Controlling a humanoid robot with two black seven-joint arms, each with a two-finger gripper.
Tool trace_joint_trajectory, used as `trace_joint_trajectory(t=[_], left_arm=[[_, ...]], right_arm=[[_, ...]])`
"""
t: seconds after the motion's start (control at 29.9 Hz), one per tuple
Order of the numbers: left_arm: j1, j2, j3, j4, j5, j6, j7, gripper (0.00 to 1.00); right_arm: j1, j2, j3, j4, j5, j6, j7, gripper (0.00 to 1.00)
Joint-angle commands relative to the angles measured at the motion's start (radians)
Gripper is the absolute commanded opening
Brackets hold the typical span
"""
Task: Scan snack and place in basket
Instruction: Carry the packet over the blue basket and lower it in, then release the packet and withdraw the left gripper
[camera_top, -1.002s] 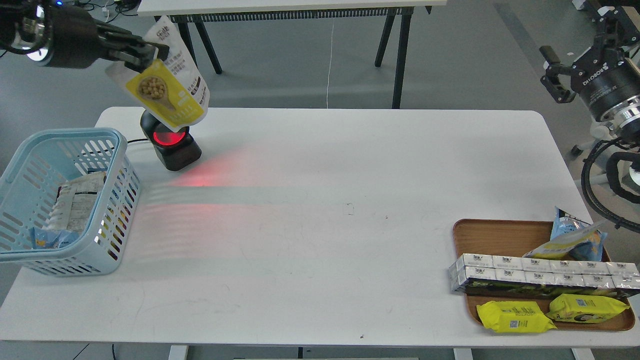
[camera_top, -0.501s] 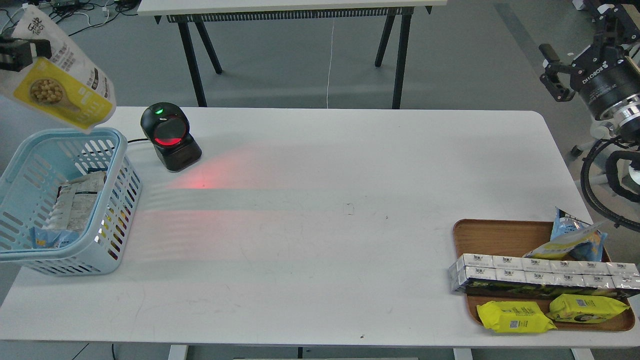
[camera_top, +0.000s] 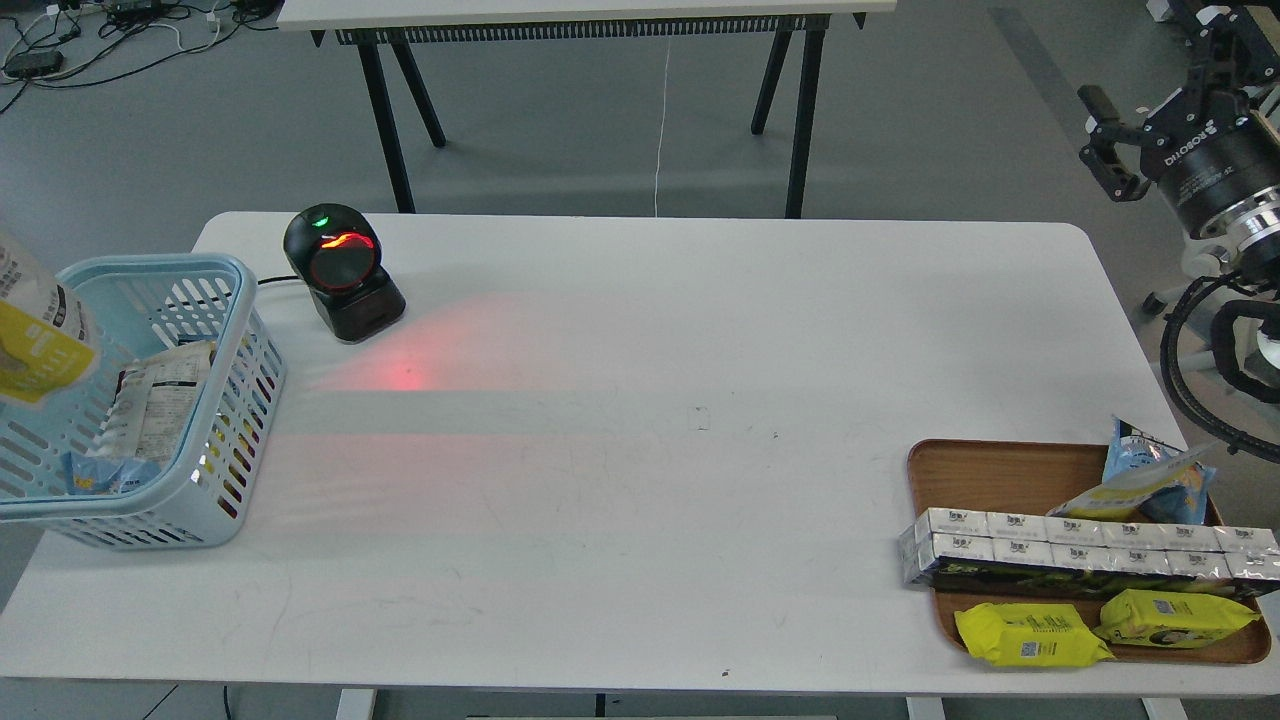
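The snack (camera_top: 35, 325), a white-grey pouch with a yellow panel, shows at the far left edge, partly cut off by it. It hangs over the left part of the light blue basket (camera_top: 235, 400), low against its rim. What holds it is out of view, as is my left gripper. My right gripper (camera_top: 1105, 148) is raised off the table's far right, open and empty, well away from the snack.
A black scanner (camera_top: 342, 272) with a red window stands at the back left, casting red light on the white table (camera_top: 650, 450). Other packets (camera_top: 150, 410) lie in the basket. A brown wooden tray (camera_top: 1000, 465) at the front right holds boxes, yellow packets and a blue-and-yellow bag.
The snack has moved left from above the scanner and then down to the basket. My left gripper has gone out of view. The right arm has not moved.
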Motion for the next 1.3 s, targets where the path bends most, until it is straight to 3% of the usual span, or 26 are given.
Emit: trace_joint_trajectory(t=[0.0,0.57,0.63,0.74,0.77,0.84,0.87,1.0,1.27], left_arm=[[0.052,-0.029,0.001,-0.001,-0.005,0.027,0.0,0.0],[0.119,-0.205,-0.002,0.022,-0.091,0.047,0.0,0.01],[0.119,-0.207,-0.002,0.033,-0.09,0.047,0.0,0.08],[0.119,-0.205,-0.004,0.052,-0.096,0.062,0.0,0.28],[0.119,-0.204,-0.004,0.053,-0.1,0.073,0.0,0.38],[0.119,-0.199,-0.01,0.055,-0.128,0.078,0.0,0.73],[0.119,-0.198,-0.021,0.055,-0.152,0.076,0.0,0.8],[0.119,-0.193,-0.059,0.055,-0.202,0.073,0.0,0.9],[0.121,-0.208,-0.263,-0.003,-0.549,0.078,0.0,0.92]], right_arm=[[0.001,0.0,0.0,0.001,0.0,0.0,0.0,0.94],[0.003,0.0,0.0,0.001,0.0,0.0,0.0,0.94],[0.003,0.0,0.0,0.001,0.0,0.0,0.0,0.94],[0.003,0.0,0.0,0.001,0.0,0.0,0.0,0.94],[0.003,0.0,-0.002,0.001,0.0,0.0,0.0,0.94],[0.002,0.0,-0.002,0.001,0.0,0.0,0.0,0.94],[0.001,0.0,-0.002,0.001,0.0,0.0,0.0,0.94],[0.003,0.0,-0.005,0.003,0.0,0.0,0.0,0.94],[0.032,-0.001,-0.02,0.043,-0.017,0.0,0.0,0.96]])
